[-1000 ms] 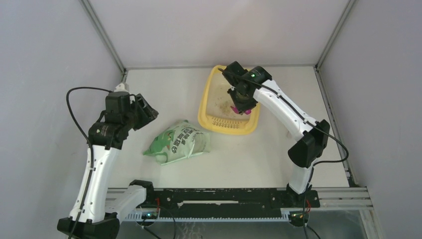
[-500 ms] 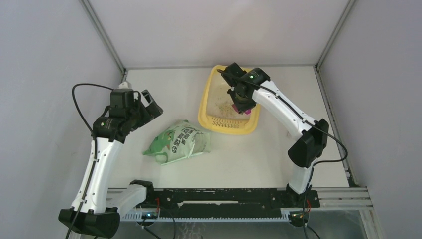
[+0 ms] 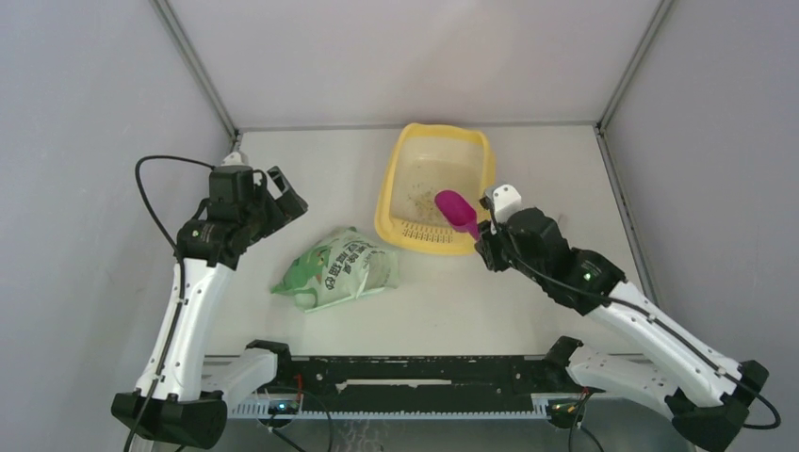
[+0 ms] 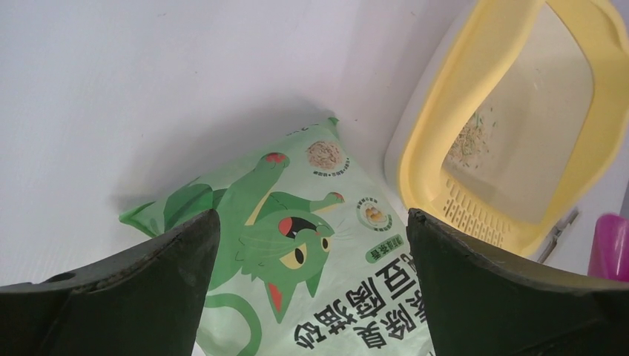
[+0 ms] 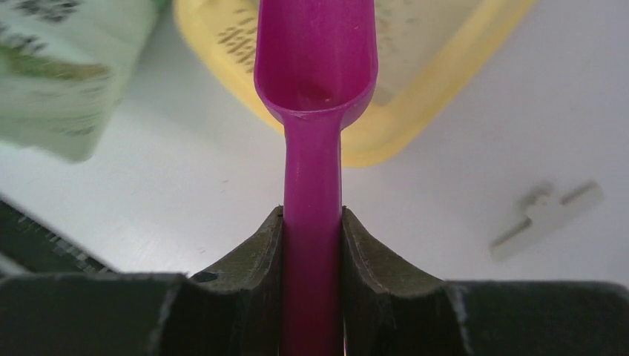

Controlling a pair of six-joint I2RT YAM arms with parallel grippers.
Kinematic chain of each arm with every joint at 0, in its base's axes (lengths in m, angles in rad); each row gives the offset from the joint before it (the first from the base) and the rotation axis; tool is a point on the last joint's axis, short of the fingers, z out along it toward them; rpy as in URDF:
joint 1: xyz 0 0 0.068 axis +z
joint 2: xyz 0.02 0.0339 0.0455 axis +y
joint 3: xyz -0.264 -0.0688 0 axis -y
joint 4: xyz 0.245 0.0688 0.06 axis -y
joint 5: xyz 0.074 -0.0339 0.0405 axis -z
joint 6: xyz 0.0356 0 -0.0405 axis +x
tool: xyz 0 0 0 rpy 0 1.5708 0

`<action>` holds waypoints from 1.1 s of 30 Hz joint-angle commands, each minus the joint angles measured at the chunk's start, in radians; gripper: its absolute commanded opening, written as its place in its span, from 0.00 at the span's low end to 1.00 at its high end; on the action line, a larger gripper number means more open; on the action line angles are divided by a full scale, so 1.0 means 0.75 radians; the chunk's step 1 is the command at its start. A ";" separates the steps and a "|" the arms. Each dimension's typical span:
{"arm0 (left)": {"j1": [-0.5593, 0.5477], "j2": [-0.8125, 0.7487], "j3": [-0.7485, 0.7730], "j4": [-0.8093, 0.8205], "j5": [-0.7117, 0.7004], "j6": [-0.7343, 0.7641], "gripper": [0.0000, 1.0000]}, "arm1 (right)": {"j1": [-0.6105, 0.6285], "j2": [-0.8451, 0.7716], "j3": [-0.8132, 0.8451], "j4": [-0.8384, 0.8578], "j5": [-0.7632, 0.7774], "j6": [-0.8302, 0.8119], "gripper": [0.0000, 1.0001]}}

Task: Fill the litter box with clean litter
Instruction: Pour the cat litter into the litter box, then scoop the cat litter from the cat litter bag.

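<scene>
The yellow litter box (image 3: pixel 387 193) stands at the back middle of the table, grille ledge toward me. A thin patch of beige clean litter (image 3: pixel 414 195) lies on its floor; it also shows in the left wrist view (image 4: pixel 468 139). My right gripper (image 3: pixel 484 238) is shut on the handle of a magenta scoop (image 3: pixel 456 210), whose empty bowl (image 5: pixel 315 67) hangs over the box's near right corner (image 5: pixel 415 111). My left gripper (image 3: pixel 284 199) is open and empty, above and left of the light green bag (image 3: pixel 341 266). The bag (image 4: pixel 297 245) lies between its jaws in the left wrist view.
The green bag lies flat in front of the box, to its left. A small pale T-shaped piece (image 5: pixel 545 215) lies on the table right of the box. Walls close in the table at the left, back and right.
My right arm has pulled back from over the litter box toward the near right, carrying the scoop out to the box's near corner. My left gripper has shifted slightly backward.
</scene>
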 commanded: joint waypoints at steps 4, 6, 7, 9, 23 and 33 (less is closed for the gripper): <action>0.041 0.079 -0.044 0.104 0.092 -0.022 1.00 | 0.140 -0.101 0.066 -0.008 -0.413 -0.025 0.00; 0.066 0.091 -0.067 0.128 0.117 -0.033 1.00 | 0.224 -0.099 0.107 -0.044 -0.387 -0.029 0.00; 0.071 0.093 -0.079 0.138 0.117 -0.036 1.00 | 0.260 -0.093 0.129 -0.061 -0.400 -0.044 0.00; 0.086 0.093 -0.097 0.152 0.117 -0.044 1.00 | 0.325 -0.058 0.181 -0.105 -0.419 -0.054 0.00; 0.133 0.100 -0.145 0.203 0.168 -0.075 1.00 | 0.617 0.013 0.249 -0.366 -0.188 0.085 0.00; 0.132 0.123 -0.184 0.242 0.147 -0.092 1.00 | 0.342 0.404 0.443 -0.282 -0.441 -0.088 0.00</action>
